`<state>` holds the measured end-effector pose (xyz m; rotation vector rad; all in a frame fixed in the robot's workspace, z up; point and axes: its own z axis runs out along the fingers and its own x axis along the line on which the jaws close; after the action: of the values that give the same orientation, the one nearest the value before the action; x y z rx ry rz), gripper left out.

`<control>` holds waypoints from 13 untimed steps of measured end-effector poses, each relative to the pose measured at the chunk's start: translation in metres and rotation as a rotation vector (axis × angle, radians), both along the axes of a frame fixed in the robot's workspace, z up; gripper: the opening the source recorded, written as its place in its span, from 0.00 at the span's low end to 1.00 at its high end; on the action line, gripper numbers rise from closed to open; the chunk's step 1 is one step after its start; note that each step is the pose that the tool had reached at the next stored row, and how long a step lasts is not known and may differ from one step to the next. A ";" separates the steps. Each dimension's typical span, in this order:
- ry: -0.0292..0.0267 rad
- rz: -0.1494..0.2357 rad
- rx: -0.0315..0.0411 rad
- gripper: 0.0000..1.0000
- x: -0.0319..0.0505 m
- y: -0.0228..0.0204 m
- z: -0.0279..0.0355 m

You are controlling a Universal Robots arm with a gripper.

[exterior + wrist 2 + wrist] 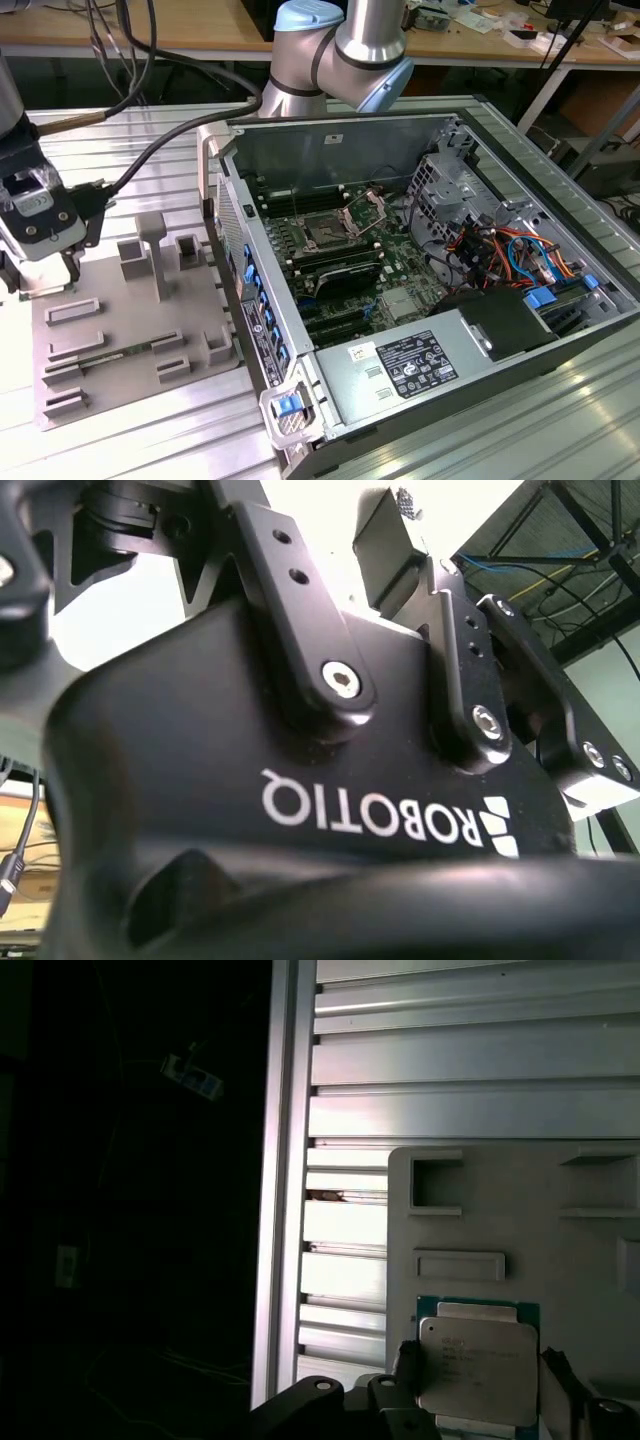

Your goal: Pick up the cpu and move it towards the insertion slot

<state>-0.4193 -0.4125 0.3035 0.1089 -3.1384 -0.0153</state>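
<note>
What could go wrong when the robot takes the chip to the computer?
The chip is thin and flat, so it might slip from the gripper. The socket sits inside the computer case, behind a side wall, so the arm could bump that wall on the way.

Cpu (pixel 478 1360), lower right of first wrist view: silvery metal lid, satin sheen, green board rim.
Fixture (pixel 130 330): matt grey plastic.
Counter (pixel 150 440): ribbed aluminium, glossy.
Insertion slot (pixel 325 230): shiny metal frame, dark socket.
Computer case (pixel 330 150): dull sheet metal.
</note>
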 end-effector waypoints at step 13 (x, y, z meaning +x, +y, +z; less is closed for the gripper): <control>0.0001 0.000 -0.0001 0.53 0.0000 0.0000 0.0092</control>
<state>-0.4193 -0.4125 0.3127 0.1088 -3.1383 -0.0151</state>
